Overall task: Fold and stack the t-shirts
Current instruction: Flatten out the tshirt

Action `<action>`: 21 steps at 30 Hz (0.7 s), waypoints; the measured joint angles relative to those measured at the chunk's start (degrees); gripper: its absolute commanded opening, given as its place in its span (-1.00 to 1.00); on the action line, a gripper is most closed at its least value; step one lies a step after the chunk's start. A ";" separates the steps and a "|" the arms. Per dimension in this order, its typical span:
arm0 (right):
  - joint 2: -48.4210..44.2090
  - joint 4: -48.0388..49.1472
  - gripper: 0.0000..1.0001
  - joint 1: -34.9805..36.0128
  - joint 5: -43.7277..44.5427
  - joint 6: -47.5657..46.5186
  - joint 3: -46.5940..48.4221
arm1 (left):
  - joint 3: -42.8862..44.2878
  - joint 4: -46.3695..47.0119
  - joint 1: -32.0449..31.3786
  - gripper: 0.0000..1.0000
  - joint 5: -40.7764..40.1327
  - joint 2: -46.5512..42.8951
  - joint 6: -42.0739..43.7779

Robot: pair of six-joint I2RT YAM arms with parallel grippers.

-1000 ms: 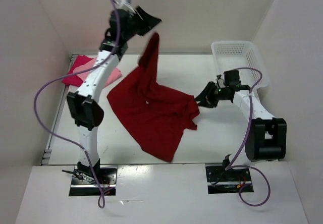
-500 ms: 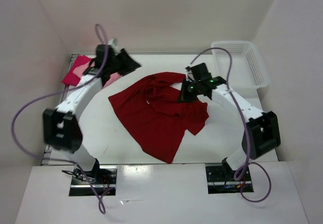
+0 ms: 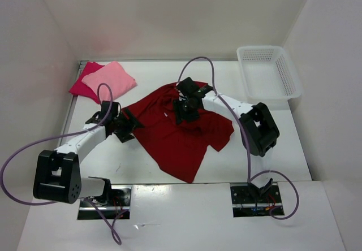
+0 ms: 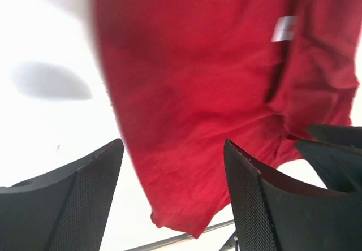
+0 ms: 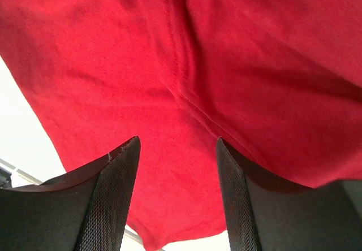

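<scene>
2 of the 3 shirts look done: the light pink t-shirt (image 3: 111,78) lies folded on top of the crimson-pink t-shirt (image 3: 79,87) at the far left corner of the counter (image 3: 266,160), well apart from the white basket (image 3: 268,73) at the far right.

The dark red t-shirt (image 3: 178,141) is what remains. It lies in the middle of the counter, spread but rumpled, with bunched folds along its far edge (its near corner points toward the arm bases).

The left claw (image 3: 126,128) sits low at the shirt's left edge, its fingers wide apart with cloth in front of them and nothing clamped. The right claw (image 3: 185,111) hangs over the bunched far part, also wide and holding nothing.

By my judgement, flattening, folding and stacking this 3rd shirt on the pile are all left to do.
</scene>
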 measured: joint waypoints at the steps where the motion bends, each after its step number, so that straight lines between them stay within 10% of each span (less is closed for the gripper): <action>1: 0.61 0.04 0.27 0.46 0.22 -0.33 0.68 | -0.83 -0.20 0.04 0.60 -0.22 0.00 -0.66; 13: 9.84 0.31 0.12 3.69 5.42 -2.16 7.37 | -3.58 6.47 0.09 0.15 -0.94 6.75 -4.50; 17: 11.02 0.33 -0.63 3.78 7.32 -2.16 8.98 | -3.04 8.28 0.07 -0.12 -0.31 9.22 -4.46; 21: 11.10 0.26 -0.93 3.78 9.46 -1.66 10.86 | -0.57 9.03 -0.04 -0.73 -1.40 11.65 -3.96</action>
